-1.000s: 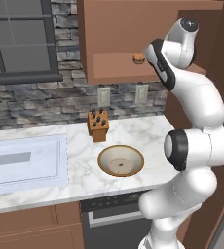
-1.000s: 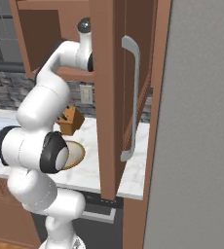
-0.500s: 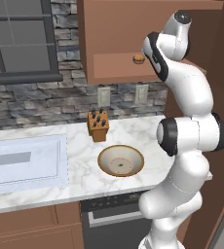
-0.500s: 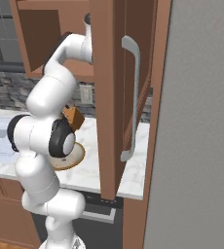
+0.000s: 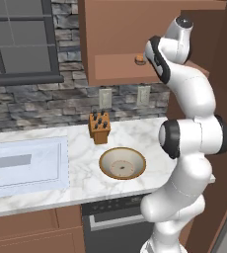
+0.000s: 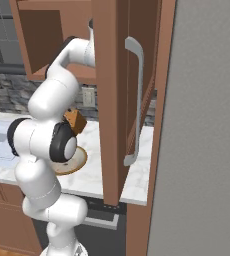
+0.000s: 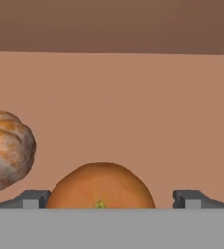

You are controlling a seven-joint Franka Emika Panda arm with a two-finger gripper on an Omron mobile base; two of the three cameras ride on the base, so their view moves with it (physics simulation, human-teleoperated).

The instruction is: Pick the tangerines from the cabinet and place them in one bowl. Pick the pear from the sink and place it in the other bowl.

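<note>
Marble counter [image 5: 81, 163] runs beneath a stone backsplash in this simulated kitchen, with a pale sink basin [image 5: 21, 170] at far left, a small wooden knife block [image 5: 99, 127] near the wall and a wide shallow bowl with a tan-brown rim and cream inside [image 5: 122, 163] sitting empty to its right. Higher up, the reddish-brown wooden wall cabinet [image 5: 120, 74] stands open, and the white arm reaches up into it, one small orange fruit [image 5: 140, 60] visible on the shelf beside the wrist. From the hand camera, a duller, mottled tangerine [image 7: 7, 148] lies at left on the shelf board, apart from the fingers, while a brighter smooth tangerine [image 7: 100, 189] sits low and centred between the two dark fingertips [image 7: 30, 199]. The gripper [image 7: 106, 200] is spread to its full width and has hold of nothing; its tips flank the bright fruit without touching it. The likely next step is to close on that fruit. The risk, as it appears, is that a round fruit on a flat board rolls away from a pinch that lands off-centre, or that a shove forward pushes it toward the cabinet's back wall or nudges its neighbour off the shelf edge.
</note>
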